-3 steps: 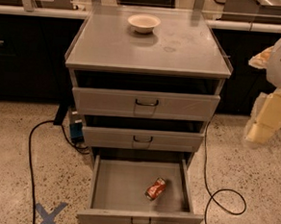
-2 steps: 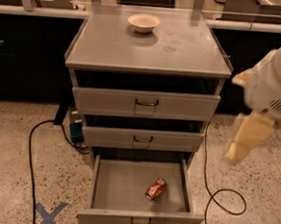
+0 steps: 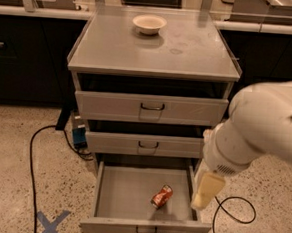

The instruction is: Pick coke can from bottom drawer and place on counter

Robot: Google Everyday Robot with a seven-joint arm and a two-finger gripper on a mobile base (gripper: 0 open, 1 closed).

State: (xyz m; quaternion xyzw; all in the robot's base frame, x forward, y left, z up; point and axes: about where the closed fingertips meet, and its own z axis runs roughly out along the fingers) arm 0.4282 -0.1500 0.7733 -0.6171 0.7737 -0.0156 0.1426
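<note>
The coke can [image 3: 161, 196] lies on its side, dented, on the floor of the open bottom drawer [image 3: 123, 189], right of the middle. The counter [image 3: 155, 51] is the flat grey top of the cabinet. My gripper [image 3: 204, 195] hangs from the big white arm [image 3: 265, 129] at the right. It is over the drawer's right wall, a little right of the can and above it, not touching it. Nothing shows in the gripper.
A cream bowl [image 3: 149, 24] stands at the back of the counter. The two upper drawers [image 3: 150, 109] are slightly open. Black cables [image 3: 32, 153] and a blue box [image 3: 78, 134] lie left of the cabinet; a cable loop [image 3: 237, 211] lies right. A blue tape X [image 3: 52, 223] marks the floor.
My arm has swung in from the right edge, leftward and downward. The gripper now hangs over the bottom drawer's right side. The can has not moved.
</note>
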